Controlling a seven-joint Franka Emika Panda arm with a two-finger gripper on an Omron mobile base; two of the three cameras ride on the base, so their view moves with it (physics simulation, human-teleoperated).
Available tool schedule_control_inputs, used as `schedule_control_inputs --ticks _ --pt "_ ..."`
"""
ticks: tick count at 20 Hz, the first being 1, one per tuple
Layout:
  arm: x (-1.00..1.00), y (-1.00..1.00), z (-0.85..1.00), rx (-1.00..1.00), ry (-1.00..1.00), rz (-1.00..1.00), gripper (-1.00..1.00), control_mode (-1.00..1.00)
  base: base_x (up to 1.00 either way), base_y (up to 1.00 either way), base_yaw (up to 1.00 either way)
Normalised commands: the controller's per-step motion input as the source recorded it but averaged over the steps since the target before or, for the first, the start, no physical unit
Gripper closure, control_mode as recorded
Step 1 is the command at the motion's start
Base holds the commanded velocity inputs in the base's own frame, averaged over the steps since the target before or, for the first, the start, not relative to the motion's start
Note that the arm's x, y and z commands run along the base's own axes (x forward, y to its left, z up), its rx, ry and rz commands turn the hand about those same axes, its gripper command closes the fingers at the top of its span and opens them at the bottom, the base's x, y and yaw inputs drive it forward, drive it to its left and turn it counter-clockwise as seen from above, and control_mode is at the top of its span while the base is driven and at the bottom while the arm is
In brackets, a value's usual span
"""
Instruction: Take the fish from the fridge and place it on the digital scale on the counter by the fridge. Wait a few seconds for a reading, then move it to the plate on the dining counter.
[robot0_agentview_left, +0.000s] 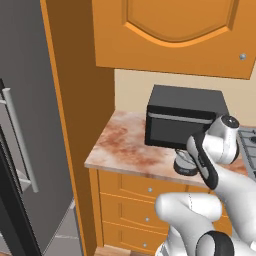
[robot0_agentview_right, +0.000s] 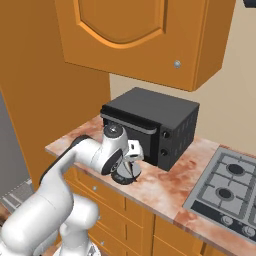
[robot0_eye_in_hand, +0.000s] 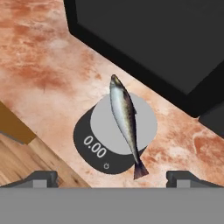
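Note:
The fish (robot0_eye_in_hand: 124, 116), slim and grey-brown, lies diagonally across the digital scale (robot0_eye_in_hand: 97, 127), its tail hanging over the rim. The scale's dark front shows 0.00. My gripper (robot0_eye_in_hand: 112, 177) hovers above it, open, with its fingertips (robot0_eye_in_hand: 41, 177) wide apart and nothing between them. The scale (robot0_agentview_left: 185, 167) stands on the counter (robot0_agentview_left: 125, 145) in front of the microwave, partly hidden by my arm. The hand (robot0_agentview_right: 132, 152) hangs over the scale (robot0_agentview_right: 125, 176). The fridge (robot0_agentview_left: 30, 125) stands at the left, past an orange side panel. The plate and the dining counter are out of view.
A black microwave (robot0_agentview_left: 182, 120) stands right behind the scale, close to my hand. Orange wall cabinets (robot0_agentview_right: 140, 35) hang overhead. A grey stove top (robot0_agentview_right: 225, 185) lies to the right. The counter's front edge (robot0_eye_in_hand: 26, 135) runs just left of the scale.

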Motion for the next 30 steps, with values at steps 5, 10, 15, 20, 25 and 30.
schedule_control_inputs --ticks 5,10,15,20,25,30 --pt "0.0 0.0 0.0 0.0 0.1 -0.02 -1.0 -1.0 0.0 0.0 0.0" --pt "0.0 0.0 0.0 0.0 0.06 0.0 -1.0 -1.0 0.0 0.0 0.0" --pt "0.0 0.0 0.0 0.0 0.01 0.0 -1.0 -1.0 0.0 0.0 0.0" --pt "0.0 0.0 0.0 0.0 0.0 0.0 -1.0 -1.0 0.0 0.0 0.0" --pt "0.0 0.0 0.0 0.0 0.0 0.0 -1.0 -1.0 0.0 0.0 0.0" --pt "0.0 0.0 0.0 0.0 0.0 0.0 -1.0 -1.0 0.0 0.0 0.0"
